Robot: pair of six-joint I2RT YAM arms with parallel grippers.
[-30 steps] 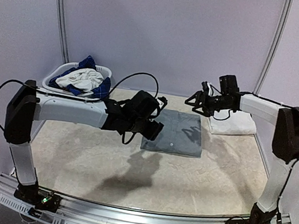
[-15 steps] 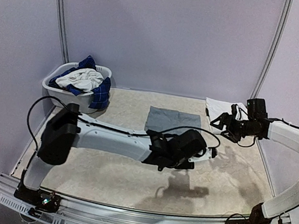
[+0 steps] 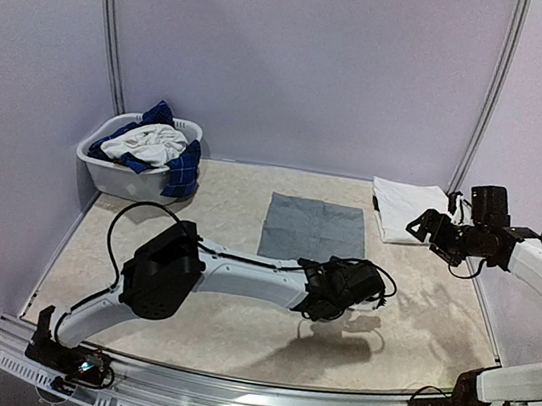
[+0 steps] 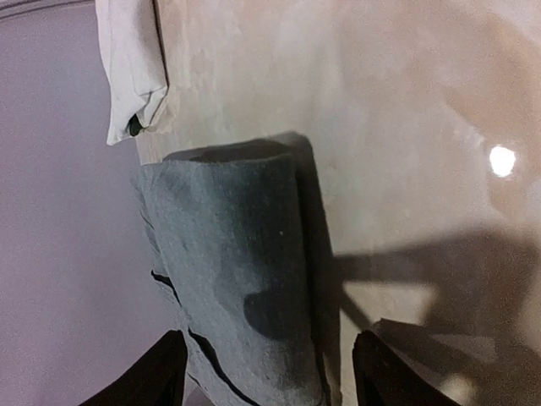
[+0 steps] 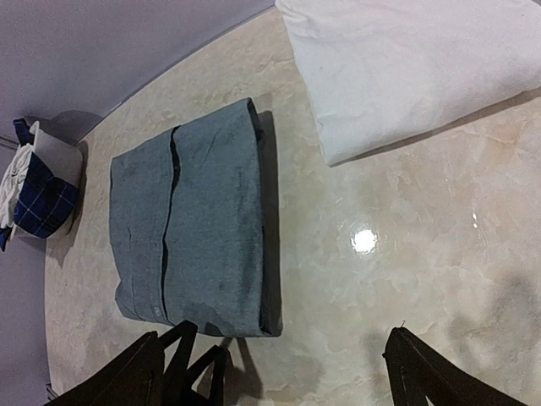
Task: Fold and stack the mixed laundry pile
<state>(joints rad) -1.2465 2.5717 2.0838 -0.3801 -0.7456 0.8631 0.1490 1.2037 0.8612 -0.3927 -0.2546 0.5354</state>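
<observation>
Hovering empty, my left gripper and right gripper both gape wide. Folded grey cloth T-shirt lies at the table's one o'clock, folded white cloth garment at two.

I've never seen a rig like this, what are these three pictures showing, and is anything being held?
Two robot arms are bolted to a table. One picture looks down from above and behind them; the other two come from a camera on each wrist. On the table lie a folded grey T-shirt, a folded white garment beside it, and a white basket of unfolded blue plaid and white laundry. The left pincer and right pincer, the dark prongs at the wrist pictures' lower edges, both stand open, holding nothing.
</observation>
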